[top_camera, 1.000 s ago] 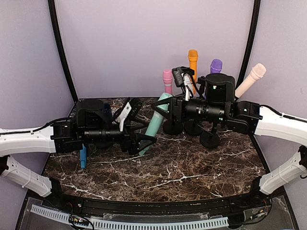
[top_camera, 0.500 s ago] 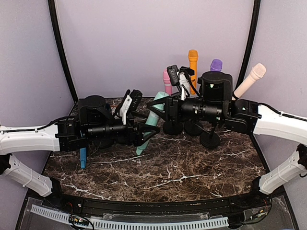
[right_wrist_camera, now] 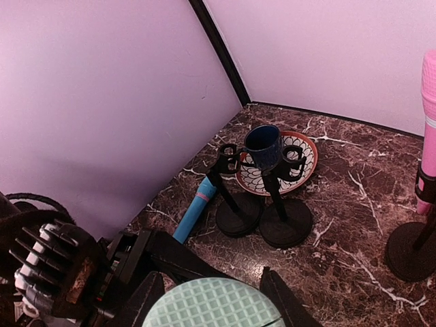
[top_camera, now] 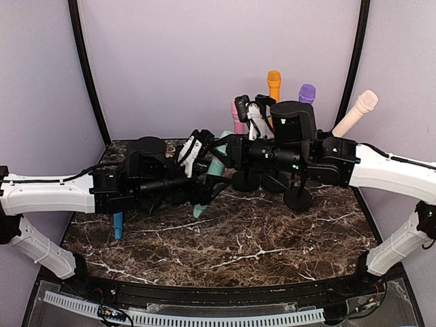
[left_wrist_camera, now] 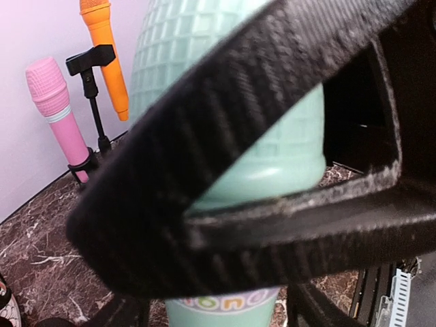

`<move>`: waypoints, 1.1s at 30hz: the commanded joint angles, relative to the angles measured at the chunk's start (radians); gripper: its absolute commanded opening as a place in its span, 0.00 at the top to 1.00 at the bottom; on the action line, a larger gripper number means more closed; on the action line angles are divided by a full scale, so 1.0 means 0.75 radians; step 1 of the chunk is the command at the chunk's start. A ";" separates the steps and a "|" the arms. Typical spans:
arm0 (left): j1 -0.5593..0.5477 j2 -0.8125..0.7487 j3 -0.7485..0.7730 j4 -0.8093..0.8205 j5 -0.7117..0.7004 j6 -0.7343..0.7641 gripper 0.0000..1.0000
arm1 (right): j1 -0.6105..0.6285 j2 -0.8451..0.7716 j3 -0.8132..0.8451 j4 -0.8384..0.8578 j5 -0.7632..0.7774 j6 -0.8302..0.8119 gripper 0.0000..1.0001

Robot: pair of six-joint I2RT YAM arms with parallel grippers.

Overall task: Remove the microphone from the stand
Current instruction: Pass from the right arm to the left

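Note:
The teal microphone [top_camera: 200,206] hangs tilted above the marble table, clear of every stand. My right gripper [top_camera: 222,152] is shut on its mesh head [right_wrist_camera: 211,304], a finger on each side. My left gripper [top_camera: 207,188] comes in from the left and is closing around the handle lower down. In the left wrist view the teal body [left_wrist_camera: 272,146] fills the middle, and the right gripper's black finger crosses in front of it. Black round-based stands [top_camera: 298,198] sit just behind; their clips are hidden by my right arm.
Pink [top_camera: 237,112], orange [top_camera: 274,82], purple [top_camera: 306,92] and beige [top_camera: 357,112] microphones stand along the back. A blue microphone [right_wrist_camera: 197,208] lies flat at the left. Two bare stands [right_wrist_camera: 286,225] sit before a patterned plate [right_wrist_camera: 306,160] holding a dark blue cup [right_wrist_camera: 263,145].
My left arm has pushed right and its jaws have narrowed around the teal handle. My right arm has shifted left with the microphone's head, and the lower end has swung slightly left.

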 commanded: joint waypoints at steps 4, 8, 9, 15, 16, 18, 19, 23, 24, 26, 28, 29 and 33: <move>-0.061 0.047 0.081 -0.053 -0.247 0.169 0.42 | 0.012 0.021 0.078 -0.033 0.084 0.065 0.64; -0.078 0.062 0.094 -0.062 -0.293 0.187 0.50 | 0.012 0.030 0.084 -0.054 0.109 0.072 0.64; -0.080 0.065 0.094 -0.061 -0.296 0.183 0.52 | 0.012 0.034 0.085 -0.058 0.111 0.075 0.64; -0.082 0.069 0.097 -0.063 -0.310 0.154 0.69 | 0.012 0.043 0.086 -0.071 0.128 0.089 0.60; -0.082 0.069 0.096 -0.064 -0.315 0.145 0.71 | 0.012 0.039 0.083 -0.071 0.131 0.092 0.57; -0.082 0.066 0.094 -0.067 -0.321 0.129 0.75 | 0.012 0.030 0.075 -0.071 0.137 0.092 0.49; -0.082 0.065 0.094 -0.073 -0.323 0.123 0.77 | 0.012 0.023 0.072 -0.071 0.144 0.091 0.43; -0.083 0.061 0.095 -0.099 -0.331 0.070 0.82 | 0.009 -0.014 0.056 -0.076 0.185 0.083 0.19; -0.081 0.056 0.089 -0.109 -0.338 0.041 0.83 | 0.006 -0.029 0.051 -0.079 0.200 0.080 0.16; -0.077 0.048 0.080 -0.132 -0.340 0.011 0.84 | -0.005 -0.066 0.033 -0.080 0.225 0.078 0.12; -0.057 0.037 0.069 -0.174 -0.317 -0.031 0.85 | -0.025 -0.111 0.005 -0.077 0.249 0.081 0.10; -0.031 0.031 0.062 -0.189 -0.305 -0.049 0.86 | -0.037 -0.132 -0.010 -0.076 0.256 0.083 0.09; 0.094 -0.036 -0.009 -0.289 -0.177 -0.206 0.87 | -0.092 -0.202 -0.066 -0.094 0.274 0.100 0.09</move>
